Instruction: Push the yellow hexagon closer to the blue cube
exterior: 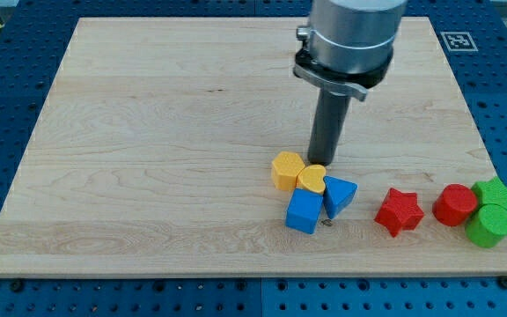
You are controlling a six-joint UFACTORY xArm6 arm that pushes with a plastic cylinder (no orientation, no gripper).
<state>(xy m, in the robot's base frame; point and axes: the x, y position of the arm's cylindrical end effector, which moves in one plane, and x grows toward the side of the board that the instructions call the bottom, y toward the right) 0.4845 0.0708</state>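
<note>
Resting tip (321, 164) at yellow hexagon's (286, 170) upper right, positioned to shove toward blue cube (304, 211) just below. End effector is a bare rod, nothing held. Yellow heart (312, 180) wedged between.

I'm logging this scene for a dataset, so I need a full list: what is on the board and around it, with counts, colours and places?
yellow hexagon: 1, yellow, board's lower middle, left end of the cluster
yellow heart: 1, yellow, touching the hexagon's right side
blue cube: 1, blue, just below the heart
blue triangle: 1, blue, right of the cube
red star: 1, red, right of the cluster, apart
red cylinder: 1, red, lower right
green star: 1, green, right edge
green cylinder: 1, green, below the green star
board: 1, light wood, on a blue perforated table
my tip: 1, dark rod, just above the heart
</note>
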